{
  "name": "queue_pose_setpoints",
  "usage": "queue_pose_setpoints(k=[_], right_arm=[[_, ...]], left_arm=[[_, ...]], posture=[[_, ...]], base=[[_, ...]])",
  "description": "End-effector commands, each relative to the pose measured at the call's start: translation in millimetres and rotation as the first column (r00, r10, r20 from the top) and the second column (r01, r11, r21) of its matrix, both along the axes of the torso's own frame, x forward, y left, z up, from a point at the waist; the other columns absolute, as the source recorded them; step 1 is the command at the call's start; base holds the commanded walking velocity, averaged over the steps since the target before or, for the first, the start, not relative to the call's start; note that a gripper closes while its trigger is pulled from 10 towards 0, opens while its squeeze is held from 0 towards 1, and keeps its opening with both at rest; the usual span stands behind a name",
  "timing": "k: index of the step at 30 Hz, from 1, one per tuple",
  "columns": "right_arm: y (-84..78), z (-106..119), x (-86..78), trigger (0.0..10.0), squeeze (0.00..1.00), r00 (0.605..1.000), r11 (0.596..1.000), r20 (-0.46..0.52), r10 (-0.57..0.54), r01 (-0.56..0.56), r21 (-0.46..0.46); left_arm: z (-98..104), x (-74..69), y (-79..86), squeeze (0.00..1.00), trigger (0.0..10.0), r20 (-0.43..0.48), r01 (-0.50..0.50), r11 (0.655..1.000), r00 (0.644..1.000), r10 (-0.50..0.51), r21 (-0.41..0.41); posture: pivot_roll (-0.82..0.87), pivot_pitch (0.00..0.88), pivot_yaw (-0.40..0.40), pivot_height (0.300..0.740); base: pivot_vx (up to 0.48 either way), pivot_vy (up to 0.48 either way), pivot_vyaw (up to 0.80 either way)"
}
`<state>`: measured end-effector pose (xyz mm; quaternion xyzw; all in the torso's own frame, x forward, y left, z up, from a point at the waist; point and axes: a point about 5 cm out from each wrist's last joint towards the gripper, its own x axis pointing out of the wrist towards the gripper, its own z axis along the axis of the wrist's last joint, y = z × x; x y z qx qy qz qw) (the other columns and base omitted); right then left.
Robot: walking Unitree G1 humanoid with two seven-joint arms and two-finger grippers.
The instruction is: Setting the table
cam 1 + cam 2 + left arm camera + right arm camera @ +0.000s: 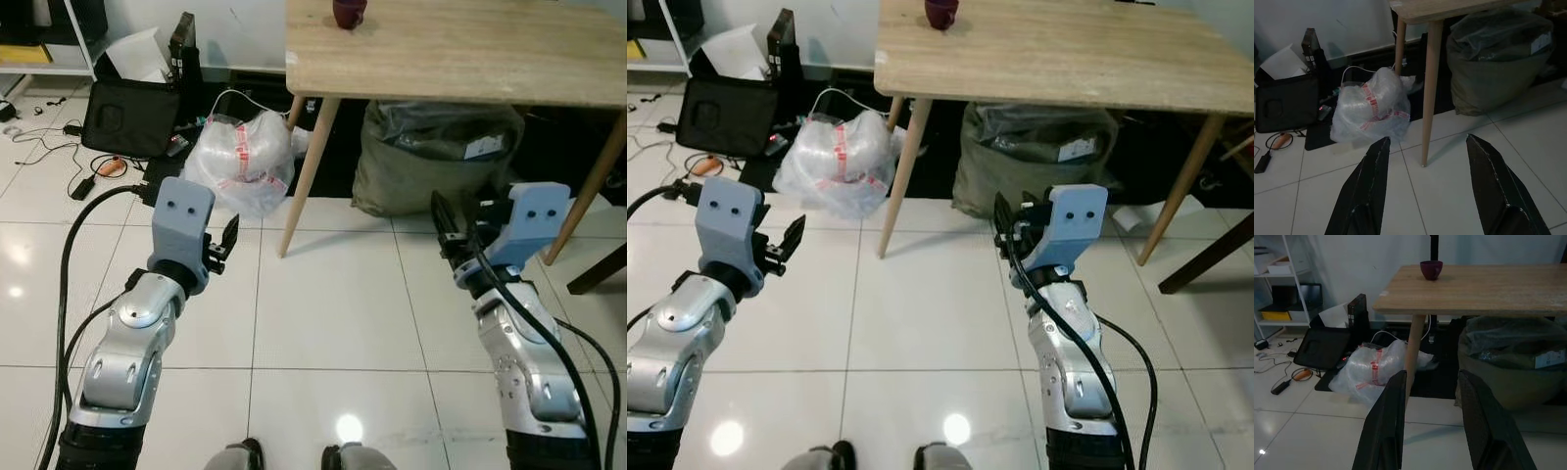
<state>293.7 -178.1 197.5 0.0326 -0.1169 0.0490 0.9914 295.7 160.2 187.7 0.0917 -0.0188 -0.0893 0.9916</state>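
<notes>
Both eye views are bright and sharp; ceiling lights glare off the glossy white tiled floor (323,313) at six and nine o'clock. Wrist views are dim, bluish, soft.

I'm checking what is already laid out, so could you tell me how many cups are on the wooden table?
1: a dark purple cup stands near the left far corner of the wooden table. The table's far and right parts run out of frame, so more may be hidden.
</notes>
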Motion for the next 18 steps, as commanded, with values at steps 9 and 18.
queue_pose_setpoints(k=[9,18], right_arm=[[-6.0,-4.4,-1.1,10.0,0.00,0.999,0.999,-0.027,-0.026,0.027,0.022],[-5.2,-3.9,-1.1,10.0,0.00,0.999,0.999,-0.028,-0.026,0.028,0.047]], left_arm=[[-5.0,0.6,0.6,0.00,10.0,-0.033,0.003,1.000,0.999,-0.002,0.014],[-4.8,0.7,0.8,0.00,10.0,-0.034,0.005,1.000,0.999,-0.005,0.014]], posture=[[-0.10,0.098,0.030,0.740],[-0.09,0.105,0.031,0.740]], base=[[0.000,0.000,-0.74],[0.000,0.000,-0.53]])
